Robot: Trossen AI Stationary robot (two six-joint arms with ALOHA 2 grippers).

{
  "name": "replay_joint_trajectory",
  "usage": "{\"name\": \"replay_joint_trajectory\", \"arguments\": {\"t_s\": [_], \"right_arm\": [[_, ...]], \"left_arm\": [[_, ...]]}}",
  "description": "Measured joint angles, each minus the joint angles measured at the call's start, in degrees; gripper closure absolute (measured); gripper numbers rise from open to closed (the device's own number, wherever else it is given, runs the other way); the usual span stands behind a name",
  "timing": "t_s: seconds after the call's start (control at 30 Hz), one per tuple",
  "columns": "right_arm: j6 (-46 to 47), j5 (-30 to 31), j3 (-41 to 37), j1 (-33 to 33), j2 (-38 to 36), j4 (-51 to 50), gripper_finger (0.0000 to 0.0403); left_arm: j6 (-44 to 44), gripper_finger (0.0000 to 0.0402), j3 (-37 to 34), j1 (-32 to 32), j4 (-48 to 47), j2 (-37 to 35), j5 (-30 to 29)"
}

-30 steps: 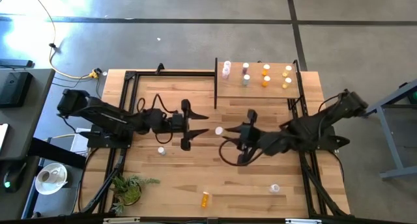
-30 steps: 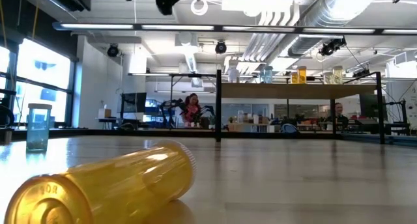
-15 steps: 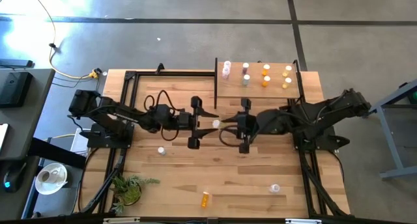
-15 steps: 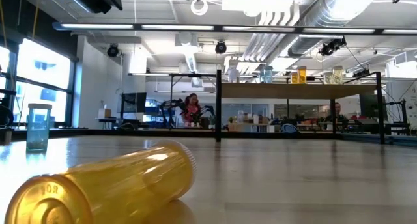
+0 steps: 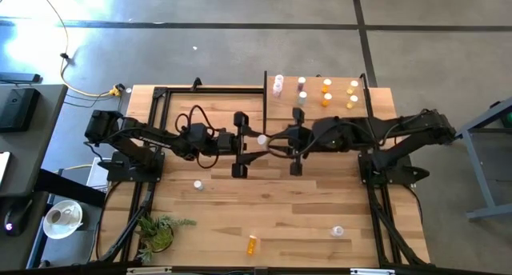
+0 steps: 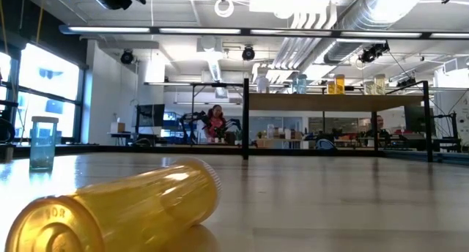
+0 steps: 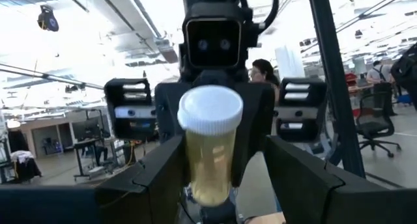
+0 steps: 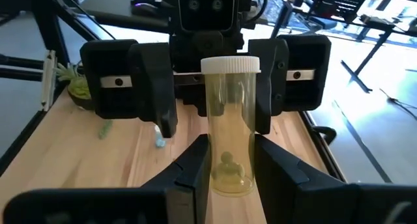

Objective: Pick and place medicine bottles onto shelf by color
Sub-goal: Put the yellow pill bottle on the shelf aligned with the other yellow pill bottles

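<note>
A clear, pale yellow medicine bottle (image 8: 228, 126) with a white cap (image 5: 262, 139) hangs upright above the table's middle. My right gripper (image 8: 229, 146) is shut on it, reaching in from the table's right (image 5: 270, 143). My left gripper (image 7: 221, 152) faces it from the left (image 5: 254, 142), open, one finger on each side of the bottle's upper body. No touch shows. The shelf (image 5: 316, 109) at the far right carries pink (image 5: 278, 85), grey (image 5: 302, 92), orange (image 5: 326, 93) and yellow (image 5: 352, 94) bottles standing on their bases. My right gripper pinches the bottle's lower body (image 8: 228, 175) between its two fingers. The fingers come about level from the table's right side and lie across the bottle. The bottle stands upright in the hold, cap up, lifted clear of the table.
An orange bottle (image 5: 252, 245) lies on its side near the front edge, large in the low view (image 6: 124, 208). Single bottles stand at the left (image 5: 198, 184) and front right (image 5: 338, 231). A green plant (image 5: 156, 231) sits at the front left. Black frame rails (image 5: 152, 131) run along both sides.
My right gripper has carried the bottle toward the table's far edge and a little left, turning to face the left arm squarely. My left gripper has risen and moved right and toward the far edge, tipping upward; its open fingers now stand around the bottle.
</note>
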Motion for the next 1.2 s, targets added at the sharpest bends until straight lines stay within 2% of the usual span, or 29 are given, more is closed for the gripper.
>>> {"name": "replay_joint_trajectory", "arguments": {"t_s": [0.2,0.67,1.03,1.2], "right_arm": [[-1.3,-1.5,0.0,-1.9,0.0,0.5,0.0314],[-2.2,-2.0,0.0,-2.8,0.0,-1.1,0.0314],[-2.3,-2.7,0.1,-3.4,0.0,-3.2,0.0303],[-2.2,-2.6,0.1,-3.4,0.1,-4.5,0.0280]], "left_arm": [[0.6,0.0210,0.6,0.9,-0.1,0.0,-0.4],[0.6,0.0306,0.6,4.0,-0.5,0.0,0.4],[1.0,0.0309,0.6,4.0,-1.9,0.0,0.9],[1.0,0.0309,0.6,4.0,-2.4,0.0,0.7]]}}
